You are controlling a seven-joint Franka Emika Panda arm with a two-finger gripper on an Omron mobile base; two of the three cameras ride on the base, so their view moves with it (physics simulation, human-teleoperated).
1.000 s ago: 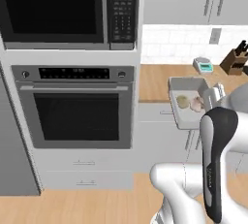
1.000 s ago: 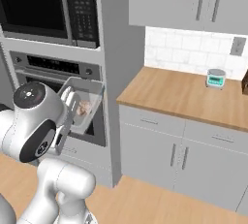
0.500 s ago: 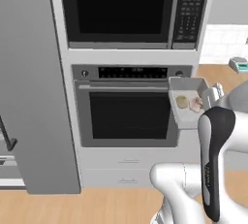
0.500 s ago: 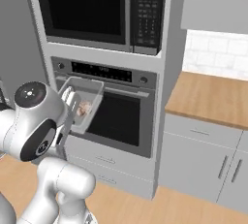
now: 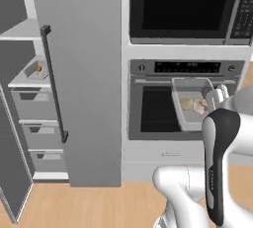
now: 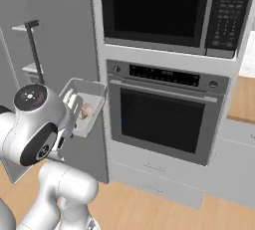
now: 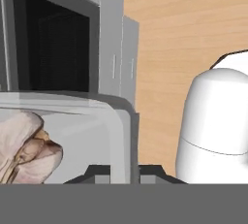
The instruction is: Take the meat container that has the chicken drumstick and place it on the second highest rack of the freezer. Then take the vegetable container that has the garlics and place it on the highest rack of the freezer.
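My gripper is shut on the rim of the clear vegetable container, held up in front of the oven. The pale garlics lie clustered inside it. In the hand view the gripper clamps the container wall. At the left the freezer stands open, its black handle on the door. The meat container with the chicken drumstick rests on the second highest rack. Above it, the highest rack is bare.
A wall oven with a microwave above it stands right of the freezer. Grey drawers fill the freezer below the shelves. The freezer's handle and a wood countertop flank the oven.
The whole picture has slid to the right as the base drove left: the countertop has slid to the right edge and the open freezer has come in. The garlic container stays in my gripper.
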